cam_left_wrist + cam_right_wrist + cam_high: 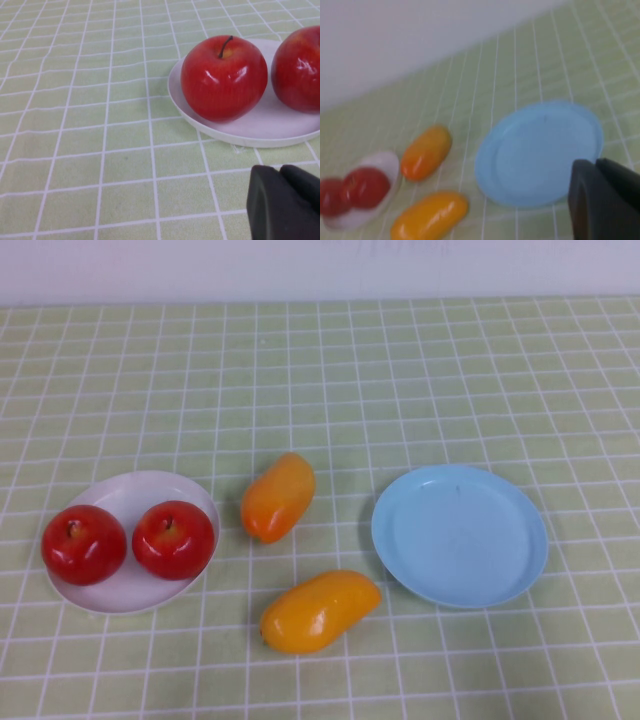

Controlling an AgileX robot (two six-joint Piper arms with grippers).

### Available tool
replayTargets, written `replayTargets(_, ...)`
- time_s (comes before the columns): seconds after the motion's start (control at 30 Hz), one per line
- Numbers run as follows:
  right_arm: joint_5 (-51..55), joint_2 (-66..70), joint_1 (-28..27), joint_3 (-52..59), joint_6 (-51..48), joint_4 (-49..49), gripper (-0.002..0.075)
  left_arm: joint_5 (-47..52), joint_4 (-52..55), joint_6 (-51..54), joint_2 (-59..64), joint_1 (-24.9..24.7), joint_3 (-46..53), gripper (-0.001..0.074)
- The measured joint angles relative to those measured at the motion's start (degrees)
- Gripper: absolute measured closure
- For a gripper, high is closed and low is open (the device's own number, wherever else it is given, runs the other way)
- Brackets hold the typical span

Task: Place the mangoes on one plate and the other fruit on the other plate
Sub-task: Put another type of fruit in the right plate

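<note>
Two red apples (pixel 84 544) (pixel 173 539) sit side by side on the white plate (pixel 130 490) at the left. Two orange mangoes lie on the cloth between the plates, one farther back (pixel 278 497) and one nearer the front (pixel 320 611). The light blue plate (pixel 460 535) at the right holds nothing. Neither arm shows in the high view. My left gripper (pixel 281 171) is shut and empty, low over the cloth just short of the white plate (pixel 260 131) and its nearest apple (pixel 223 78). My right gripper (pixel 595 163) is shut and empty, raised near the blue plate (pixel 535 150).
A green checked cloth (pixel 330 380) covers the whole table up to a pale wall at the back. The right wrist view also takes in both mangoes (pixel 426 152) (pixel 430 216) and the apples (pixel 366 187) on the white plate.
</note>
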Motion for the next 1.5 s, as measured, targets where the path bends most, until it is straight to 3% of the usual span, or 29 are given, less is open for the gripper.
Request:
replayTargets(0.2,19.7,21.5,0.0,-15.9,-9.4,-0.4,0.0742,0.0,0.0,0.0,0.0,0.0,0.0,0.0731)
replayTargets(0.47,24.1,44.5,1.3,-28.3,-19.2,0.0,0.0742,0.0,0.1,0.0,0.0,0.0,0.0,0.0731)
replayTargets(0.87,26.3,67.7,26.3,-48.8,-21.6,-7.6,0.0742,0.0,0.1,0.0,0.0,0.0,0.0,0.0731)
replayTargets(1.1,33.4,76.1,33.2,-57.8,-22.5,-14.3,0.0724,0.0,0.2,0.0,0.0,0.0,0.0,0.0731)
replayTargets(1.23,36.4,79.0,33.7,-60.8,-29.1,-13.9,0.0621,0.0,0.2,0.0,0.0,0.0,0.0,0.0731)
replayTargets(1.5,37.8,81.7,34.2,-63.1,-57.0,-6.1,0.0272,0.0,0.2,0.0,0.0,0.0,0.0,0.0731)
